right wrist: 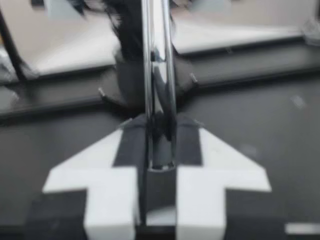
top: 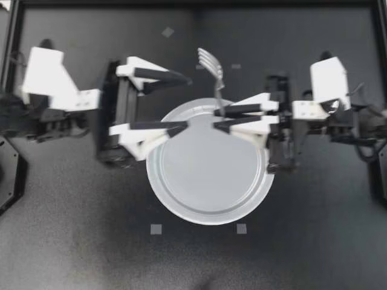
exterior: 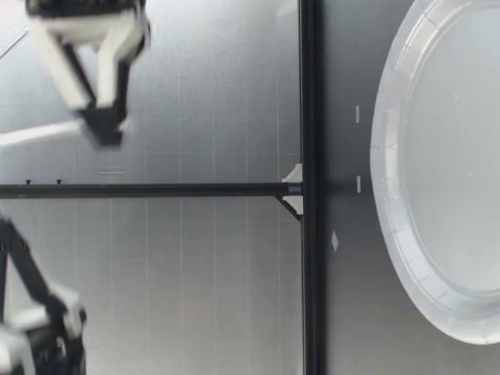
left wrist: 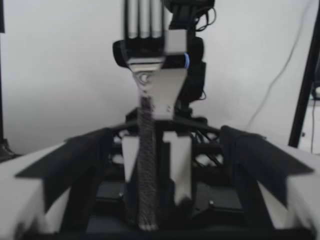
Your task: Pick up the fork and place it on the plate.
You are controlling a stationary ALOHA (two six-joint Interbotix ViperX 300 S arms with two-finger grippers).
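Left tool (top: 184,101) spread wide, right tool (top: 216,119) pinching fork (top: 210,61) — tips facing

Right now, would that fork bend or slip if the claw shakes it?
Probably stiff: the fork looks like shiny metal and juts straight from my right claw. It may be slippery, since the smooth handle is pinched only near its end.

table (top: 72,241): dark grey, matte | frame rails (exterior: 308,273): black | wall (left wrist: 60,75): plain white | tape squares (top: 156,229): on table
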